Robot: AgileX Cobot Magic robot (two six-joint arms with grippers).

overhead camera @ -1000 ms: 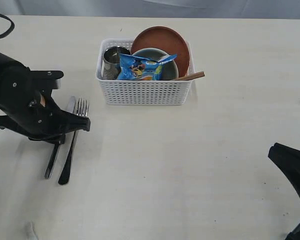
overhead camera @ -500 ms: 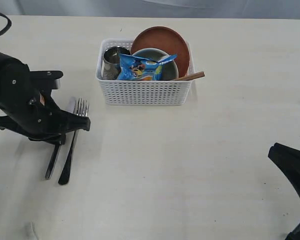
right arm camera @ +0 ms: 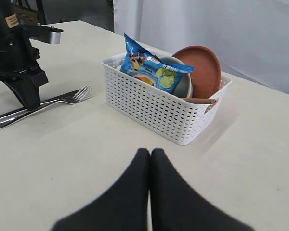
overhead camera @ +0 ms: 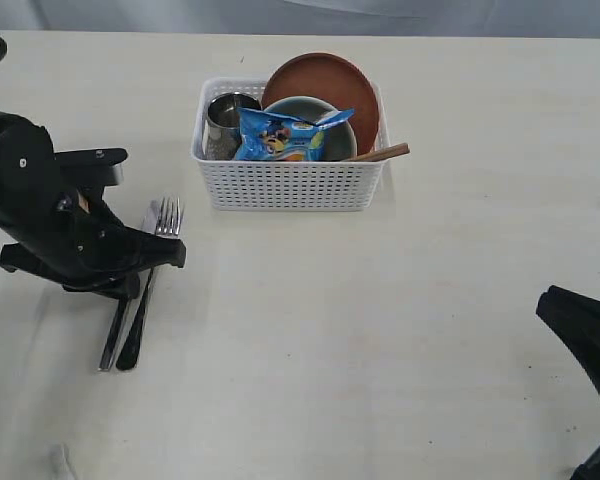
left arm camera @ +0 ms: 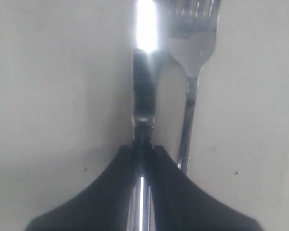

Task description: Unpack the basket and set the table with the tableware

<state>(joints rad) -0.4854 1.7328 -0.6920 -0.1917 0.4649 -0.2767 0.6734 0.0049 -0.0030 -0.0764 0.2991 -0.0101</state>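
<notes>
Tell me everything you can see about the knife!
The knife is shiny steel, long and slim, with bright glare on its blade. It lies along the pale table, close beside the fork, pointing the same way. The left gripper's black fingers pinch it where blade meets handle.

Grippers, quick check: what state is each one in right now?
Left gripper: closed on the knife.
Right gripper: closed, holding nothing.

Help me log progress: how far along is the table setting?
Done: fork lies on the table. In hand: left fingers pinch the knife beside it. Left: cup, plate, bowl and a wooden utensil sit in the basket.
</notes>
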